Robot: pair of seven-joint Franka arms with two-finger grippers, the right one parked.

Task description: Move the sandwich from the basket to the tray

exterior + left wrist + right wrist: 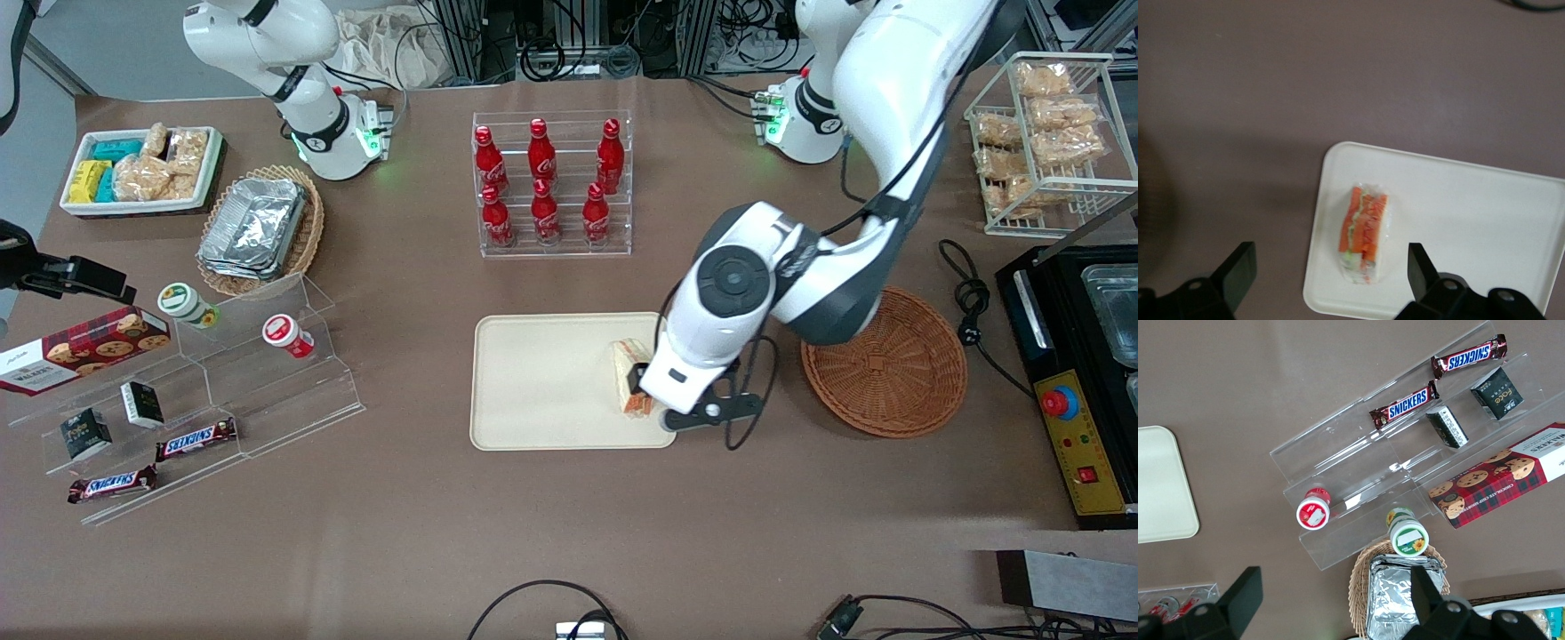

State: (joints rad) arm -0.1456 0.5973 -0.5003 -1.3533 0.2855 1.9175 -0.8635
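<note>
The sandwich (625, 378) lies on the cream tray (533, 382), at the tray's end toward the working arm, with its orange and green filling showing. My gripper (642, 391) hovers high above it and is open. In the left wrist view the two black fingers (1238, 270) stand wide apart, and the sandwich (1365, 233) rests free on the tray (1471, 213) below the gap between them, touching neither. The round reddish-brown basket (885, 360) sits beside the tray toward the working arm's end, with nothing in it.
A clear rack of red bottles (551, 182) stands farther from the front camera than the tray. A black cable (973, 307) and a black appliance (1076, 356) lie past the basket. An acrylic stand (222, 373) with snacks sits toward the parked arm's end.
</note>
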